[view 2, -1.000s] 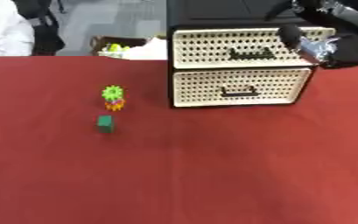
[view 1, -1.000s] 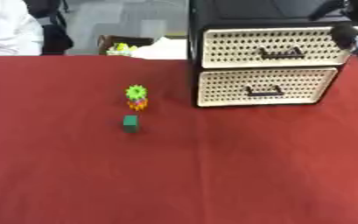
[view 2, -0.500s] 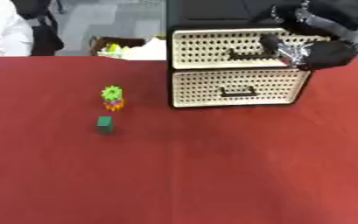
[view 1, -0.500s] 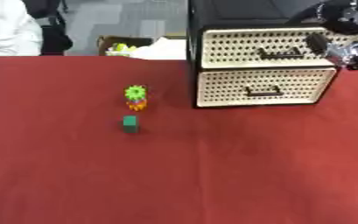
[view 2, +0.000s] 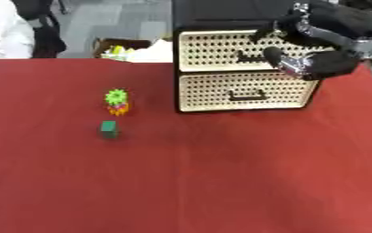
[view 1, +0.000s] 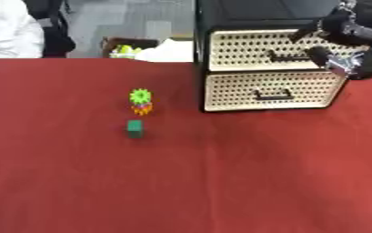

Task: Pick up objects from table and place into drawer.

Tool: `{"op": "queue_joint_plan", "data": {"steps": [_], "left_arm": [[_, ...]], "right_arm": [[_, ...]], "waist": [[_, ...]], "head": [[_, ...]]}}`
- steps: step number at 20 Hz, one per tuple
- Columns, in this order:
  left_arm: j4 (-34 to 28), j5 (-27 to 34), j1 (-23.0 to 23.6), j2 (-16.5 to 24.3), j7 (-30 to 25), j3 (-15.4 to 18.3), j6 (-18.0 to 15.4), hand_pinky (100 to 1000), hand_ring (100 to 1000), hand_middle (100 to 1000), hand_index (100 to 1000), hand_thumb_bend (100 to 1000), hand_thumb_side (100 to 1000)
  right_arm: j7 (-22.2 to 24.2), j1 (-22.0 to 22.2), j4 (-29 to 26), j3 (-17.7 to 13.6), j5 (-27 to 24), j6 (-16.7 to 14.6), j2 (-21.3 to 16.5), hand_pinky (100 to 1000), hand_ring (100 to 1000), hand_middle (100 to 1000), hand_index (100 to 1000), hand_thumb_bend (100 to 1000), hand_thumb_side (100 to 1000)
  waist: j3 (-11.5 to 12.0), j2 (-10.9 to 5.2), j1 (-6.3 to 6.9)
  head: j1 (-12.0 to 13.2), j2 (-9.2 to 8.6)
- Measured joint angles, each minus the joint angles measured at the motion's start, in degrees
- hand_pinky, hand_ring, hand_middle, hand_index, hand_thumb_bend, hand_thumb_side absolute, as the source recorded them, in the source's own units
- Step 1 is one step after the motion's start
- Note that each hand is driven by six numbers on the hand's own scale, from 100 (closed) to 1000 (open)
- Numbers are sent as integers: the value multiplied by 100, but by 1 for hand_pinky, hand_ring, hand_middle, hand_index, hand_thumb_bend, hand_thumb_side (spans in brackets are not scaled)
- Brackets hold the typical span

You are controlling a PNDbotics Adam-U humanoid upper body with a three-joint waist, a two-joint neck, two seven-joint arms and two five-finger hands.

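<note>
Having moved leftward across the top drawer (view 2: 220, 49), right hand (view 2: 320, 43), fingers (view 2: 278, 57) spread near its handle (view 2: 250, 56).

Work surface: table w/ dark red cloth (view 1: 181, 182), fills most of view; cloth flat. Beyond far edge: grey floor (view 1: 133, 18), approx. upper left; open cardboard box (view 1: 123, 45) on floor w/ yellow-green contents, identity unclear; lighting even, soft shadows only.
</note>
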Motion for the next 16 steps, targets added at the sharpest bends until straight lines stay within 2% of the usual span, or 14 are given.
{"op": "queue_joint_plan", "data": {"steps": [5, 11, 16], "left_arm": [[0, 0, -3, -1, -13, -1, 0, 705, 706, 669, 765, 100, 867], [0, 0, -9, -3, -21, -1, -4, 706, 707, 669, 764, 100, 869], [0, 0, -28, -5, -40, -2, -6, 706, 707, 670, 763, 100, 869]], "right_arm": [[5, 50, 35, -1, 230, 31, 38, 100, 100, 100, 789, 100, 1000], [-339, 700, -208, -174, 277, 85, -107, 100, 100, 100, 790, 100, 1000], [-580, 828, -277, -300, 277, 154, -188, 100, 100, 100, 791, 100, 1000]], "waist": [[0, 23, 0], [20, 73, -2], [53, 121, -3]], "head": [[-4, -5], [-41, -95], [-75, -156]]}}
